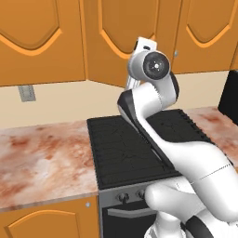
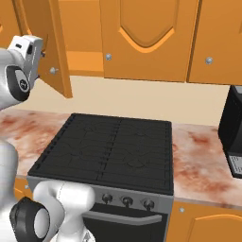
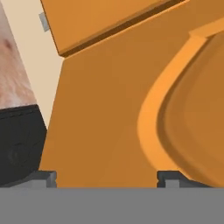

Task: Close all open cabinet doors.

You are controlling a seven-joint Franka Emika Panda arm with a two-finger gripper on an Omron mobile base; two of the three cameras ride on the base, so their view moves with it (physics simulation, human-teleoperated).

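Note:
One tall orange-brown cabinet door (image 2: 49, 42) stands swung out from the wall cabinets above the stove's left side, with its small silver knob (image 2: 53, 71) near its lower edge. From the left base view this open door (image 1: 116, 37) hangs behind my raised hand. My gripper (image 2: 40, 52) is held right up against it. In the hand view the door's face (image 3: 105, 113) and its arched panel sit just beyond my gripper (image 3: 107, 178), whose tips stand wide apart with nothing between them. The neighbouring cabinet doors (image 2: 146, 33) (image 2: 220, 33) (image 1: 32, 32) are flush and shut.
A black cooktop (image 2: 108, 151) lies below, with marbled counter on its left (image 1: 42, 158) and right (image 2: 203, 156). A black appliance (image 2: 234, 137) stands at the far right. A wall outlet (image 1: 26, 93) is on the backsplash. My arm arches over the stove.

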